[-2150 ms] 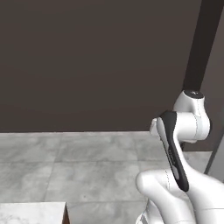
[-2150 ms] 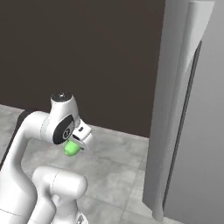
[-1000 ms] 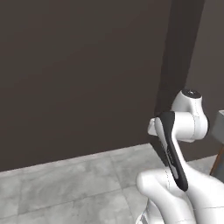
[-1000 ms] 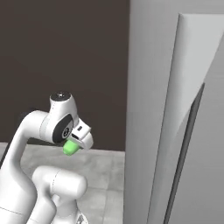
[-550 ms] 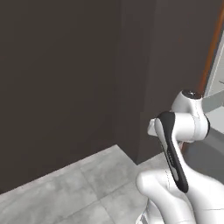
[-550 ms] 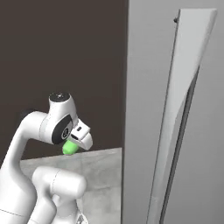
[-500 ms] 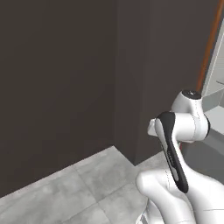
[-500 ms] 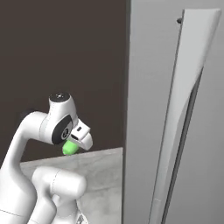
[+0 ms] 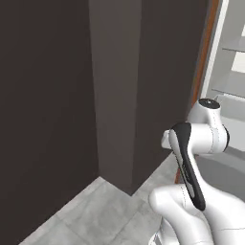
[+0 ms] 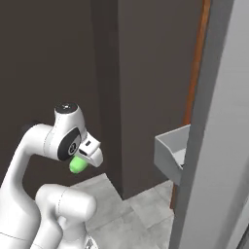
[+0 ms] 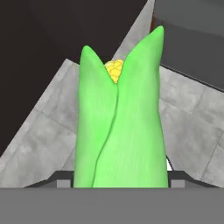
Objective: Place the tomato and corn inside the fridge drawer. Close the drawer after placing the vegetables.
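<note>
Meanwhile the whole picture has swung in both base views, which means the base has been driving and turning, not that the room's things have moved. A second ago the base views looked at a flat dark wall above pale floor tiles; now the corner of a tall dark cabinet (image 9: 119, 95) stands in the middle, a thin orange-brown strip runs up beside it, and the pale grey fridge shelves (image 9: 234, 45) show at the upper right of the left base view.

In the right base view a wide, shallow, light-grey box drawer (image 10: 171, 151) juts out open past the broad grey fridge door edge (image 10: 214, 146). So the robot is nearing the fridge with its load, and I judge the carrying leg is nearly over; placing and closing are not yet done.

The ear of corn in its bright green husk (image 11: 120, 127) stands up in the hand view, two husk leaves parted at the top over a small patch of yellow kernels, above grey floor tiles. The two-finger gripper (image 11: 119, 175) appears clamped on its lower end (the fingertips are largely hidden behind the husk). In the right base view the green end pokes from under the hand, well apart from the drawer.
</note>
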Controlling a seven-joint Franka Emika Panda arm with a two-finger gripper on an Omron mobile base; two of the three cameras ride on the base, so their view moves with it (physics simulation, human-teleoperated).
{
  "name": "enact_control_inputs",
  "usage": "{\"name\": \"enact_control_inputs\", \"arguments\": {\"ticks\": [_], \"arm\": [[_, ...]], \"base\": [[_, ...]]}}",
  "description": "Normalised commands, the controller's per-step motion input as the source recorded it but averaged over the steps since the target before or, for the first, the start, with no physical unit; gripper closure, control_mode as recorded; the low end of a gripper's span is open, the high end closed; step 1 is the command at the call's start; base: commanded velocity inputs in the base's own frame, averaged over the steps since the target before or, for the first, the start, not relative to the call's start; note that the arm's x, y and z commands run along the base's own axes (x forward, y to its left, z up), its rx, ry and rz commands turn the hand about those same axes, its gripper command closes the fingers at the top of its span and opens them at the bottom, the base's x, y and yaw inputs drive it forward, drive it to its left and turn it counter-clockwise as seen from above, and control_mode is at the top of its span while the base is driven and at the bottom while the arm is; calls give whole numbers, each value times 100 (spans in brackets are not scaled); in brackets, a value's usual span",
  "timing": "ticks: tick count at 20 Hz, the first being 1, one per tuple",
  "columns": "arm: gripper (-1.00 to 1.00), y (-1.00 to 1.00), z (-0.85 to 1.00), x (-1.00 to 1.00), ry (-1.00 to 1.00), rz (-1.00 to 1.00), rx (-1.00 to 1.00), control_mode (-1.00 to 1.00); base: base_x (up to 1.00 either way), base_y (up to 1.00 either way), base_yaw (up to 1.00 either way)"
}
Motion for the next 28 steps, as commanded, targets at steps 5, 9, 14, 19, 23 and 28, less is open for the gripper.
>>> {"name": "enact_control_inputs", "arguments": {"ticks": [5, 9, 14, 19, 23, 28], "arm": [[100, 0, 0, 0, 0, 0, 0, 100], [100, 0, 0, 0, 0, 0, 0, 100], [100, 0, 0, 0, 0, 0, 0, 100], [100, 0, 0, 0, 0, 0, 0, 100], [100, 0, 0, 0, 0, 0, 0, 100], [100, 0, 0, 0, 0, 0, 0, 100]], "base": [[56, 29, -51], [51, 24, -51], [37, 26, -49], [27, 0, -39], [35, 3, -34], [48, 31, -33]]}}
